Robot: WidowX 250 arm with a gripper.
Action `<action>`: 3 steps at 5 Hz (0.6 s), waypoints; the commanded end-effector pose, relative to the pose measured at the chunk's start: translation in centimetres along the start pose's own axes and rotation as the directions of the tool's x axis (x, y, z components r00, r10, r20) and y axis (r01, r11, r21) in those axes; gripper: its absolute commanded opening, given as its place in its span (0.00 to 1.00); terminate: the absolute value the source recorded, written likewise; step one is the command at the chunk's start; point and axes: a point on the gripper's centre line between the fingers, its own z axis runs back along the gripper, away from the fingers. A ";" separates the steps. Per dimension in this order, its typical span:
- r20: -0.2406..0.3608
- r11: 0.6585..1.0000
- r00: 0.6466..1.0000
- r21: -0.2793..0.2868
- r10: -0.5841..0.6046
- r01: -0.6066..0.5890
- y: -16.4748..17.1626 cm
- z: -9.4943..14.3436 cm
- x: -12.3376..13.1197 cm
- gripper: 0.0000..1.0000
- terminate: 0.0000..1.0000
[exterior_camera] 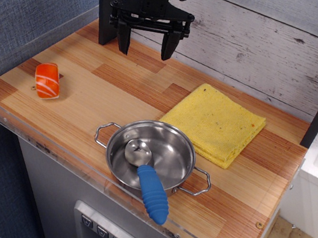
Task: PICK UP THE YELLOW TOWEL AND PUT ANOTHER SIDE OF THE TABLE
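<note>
The yellow towel (215, 124) lies folded and flat on the right half of the wooden table (91, 86), just behind the steel pot. It has a few small dark specks. My gripper (145, 46) hangs at the back left of the table, above the surface, well to the left of the towel. Its two black fingers are spread apart and hold nothing.
A steel pot (151, 155) with two handles stands at the front middle, with a blue-handled spoon (147, 184) resting in it. An orange and white salmon sushi toy (47, 80) lies at the left. A clear acrylic rim (49, 152) runs along the edges. A dark post (110, 4) stands at the back left.
</note>
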 end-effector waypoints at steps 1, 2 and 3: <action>0.000 1.000 1.000 0.000 0.000 0.000 0.0 0.0 0.0 1.00 0.00; 0.031 0.999 1.000 -0.041 0.001 0.001 -0.5 0.7 -1.0 1.00 0.00; 0.027 0.997 1.000 -0.072 -0.010 0.012 -1.5 1.3 -2.5 1.00 0.00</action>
